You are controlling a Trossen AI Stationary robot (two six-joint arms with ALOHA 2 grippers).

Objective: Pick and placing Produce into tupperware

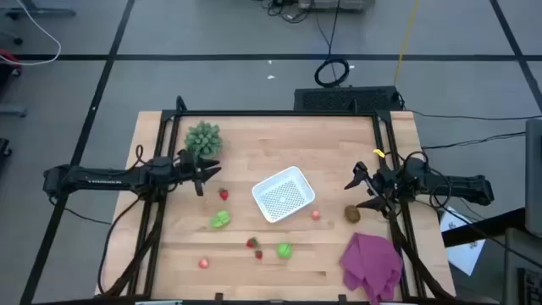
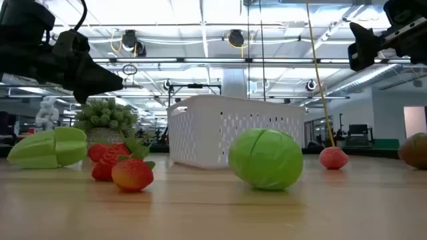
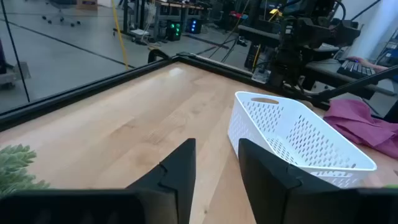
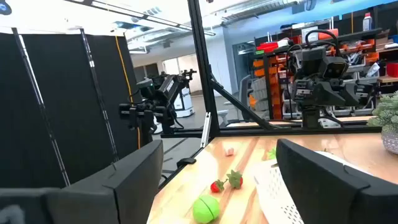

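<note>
While empty, tupperware (image 1: pixel 284 193) mid-table.

Purple cloth (image 1: pixel 371 264) cut off at high view's edge

White perforated tupperware (image 1: pixel 284 193), purple cloth (image 1: pixel 371 262), red strawberries (image 2: pixel 121 167).

Both arms are dark, nearly black, built of slim tube-like links with bulkier blocks at the joints. The left arm (image 1: pixel 102 177) carries pale lettering along its long link, too small to read. Its left hand (image 1: pixel 206 175) ends in two black fingers (image 3: pixel 177 174), flat-sided and wedge-shaped with angular bevelled faces. The right hand (image 1: pixel 356 190) has broader matte black fingers (image 4: pixel 134 171). Just behind that hand sit a small yellow mark and loops of black cable around the wrist.
</note>
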